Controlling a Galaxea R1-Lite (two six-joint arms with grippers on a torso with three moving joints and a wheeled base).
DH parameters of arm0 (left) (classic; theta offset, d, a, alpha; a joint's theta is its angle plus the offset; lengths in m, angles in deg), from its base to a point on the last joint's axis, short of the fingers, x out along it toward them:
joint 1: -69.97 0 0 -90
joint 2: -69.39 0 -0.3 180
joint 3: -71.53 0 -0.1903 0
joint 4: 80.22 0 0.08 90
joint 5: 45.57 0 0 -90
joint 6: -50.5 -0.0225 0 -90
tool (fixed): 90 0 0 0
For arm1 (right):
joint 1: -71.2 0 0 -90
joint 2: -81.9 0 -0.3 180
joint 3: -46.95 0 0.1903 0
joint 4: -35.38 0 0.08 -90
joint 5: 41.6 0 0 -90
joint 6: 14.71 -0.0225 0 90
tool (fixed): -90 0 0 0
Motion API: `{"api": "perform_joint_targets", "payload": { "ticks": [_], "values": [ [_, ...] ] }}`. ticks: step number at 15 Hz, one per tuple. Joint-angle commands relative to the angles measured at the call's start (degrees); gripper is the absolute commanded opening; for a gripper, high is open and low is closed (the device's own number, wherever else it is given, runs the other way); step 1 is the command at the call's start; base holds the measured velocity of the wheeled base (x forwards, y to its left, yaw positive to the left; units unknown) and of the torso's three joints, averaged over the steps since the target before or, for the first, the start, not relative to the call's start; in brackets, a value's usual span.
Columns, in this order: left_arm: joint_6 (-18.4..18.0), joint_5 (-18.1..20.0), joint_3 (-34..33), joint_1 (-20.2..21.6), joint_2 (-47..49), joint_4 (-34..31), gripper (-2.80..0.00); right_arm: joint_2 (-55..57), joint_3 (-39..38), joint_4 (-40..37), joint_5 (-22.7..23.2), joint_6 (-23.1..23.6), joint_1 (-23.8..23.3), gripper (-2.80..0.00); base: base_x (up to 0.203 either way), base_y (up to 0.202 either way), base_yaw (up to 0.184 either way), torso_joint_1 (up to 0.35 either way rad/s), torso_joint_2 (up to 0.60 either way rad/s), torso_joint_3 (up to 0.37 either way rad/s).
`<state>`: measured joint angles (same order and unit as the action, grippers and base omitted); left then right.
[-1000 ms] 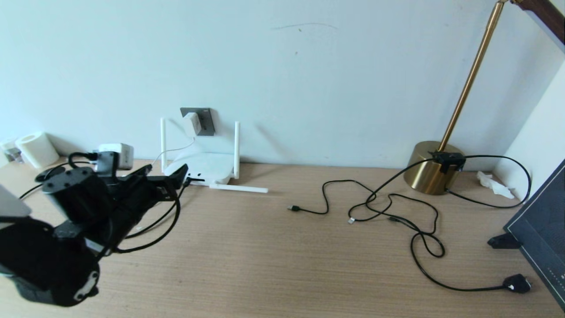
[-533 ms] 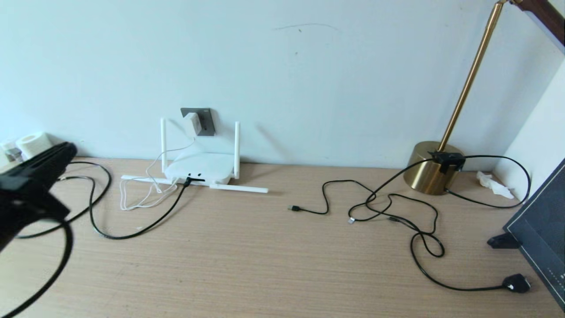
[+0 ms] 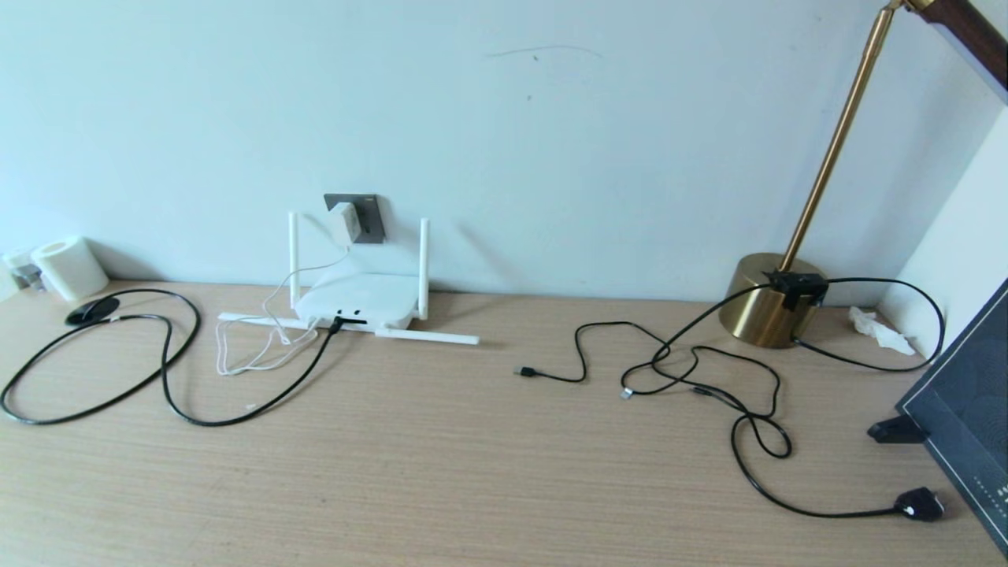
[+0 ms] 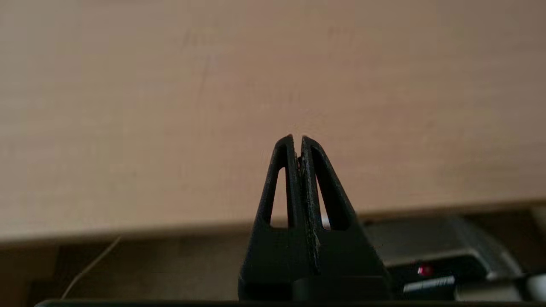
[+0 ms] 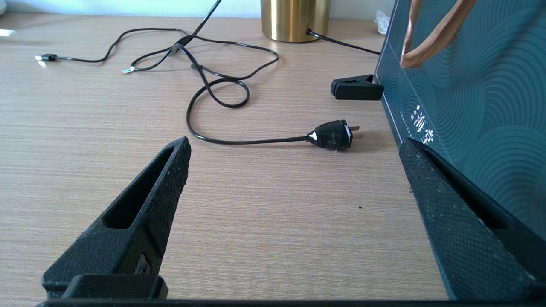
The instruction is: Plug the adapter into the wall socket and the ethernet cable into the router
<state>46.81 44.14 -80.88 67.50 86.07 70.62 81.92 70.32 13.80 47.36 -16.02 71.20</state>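
Note:
The white adapter [image 3: 343, 223] sits in the dark grey wall socket [image 3: 367, 216] above the desk, its thin white cord running down to the router [image 3: 356, 300]. The router lies flat against the wall with slim white antennas. The black ethernet cable [image 3: 169, 390] loops over the desk's left side, and its plug sits in a port on the router's front edge. Neither arm shows in the head view. My left gripper [image 4: 297, 138] is shut and empty, low by the desk's front edge. My right gripper [image 5: 294, 149] stands open over bare desk.
A brass lamp base [image 3: 768, 299] stands at the back right with thin black cables [image 3: 701, 370] tangled before it, ending in a black two-pin plug [image 5: 333, 134]. A dark teal bag [image 5: 469, 98] stands at the right edge. A paper roll [image 3: 69, 268] sits at the far left.
My left arm has pulled back from the router and dropped out of the head view, and its gripper has shut. The ethernet cable stays plugged into the router. The right arm has not moved.

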Motion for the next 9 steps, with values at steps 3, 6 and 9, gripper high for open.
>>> {"api": "perform_joint_targets", "payload": {
  "ticks": [3, 6, 9],
  "values": [
    [-3.1, 1.4, -1.4, 3.0, -11.5, -1.6, -2.8, 0.0, -0.6, 0.1, 0.0, -0.1, 0.0, 0.0, 0.0, 0.0, 0.0, 0.0, 0.0, 0.0],
    [-3.7, 3.3, -2.0, 2.5, -17.3, 0.2, -2.8, 0.0, -0.6, 0.1, 0.0, -0.1, 0.0, 0.0, 0.0, 0.0, 0.0, 0.0, 0.0, 0.0],
    [3.5, 0.0, -2.4, 2.4, -16.8, 1.1, -2.8, 0.0, -0.6, 0.1, 0.0, -0.1, 0.0, 0.0, 0.0, 0.0, 0.0, 0.0, 0.0, 0.0]
  ]
}}
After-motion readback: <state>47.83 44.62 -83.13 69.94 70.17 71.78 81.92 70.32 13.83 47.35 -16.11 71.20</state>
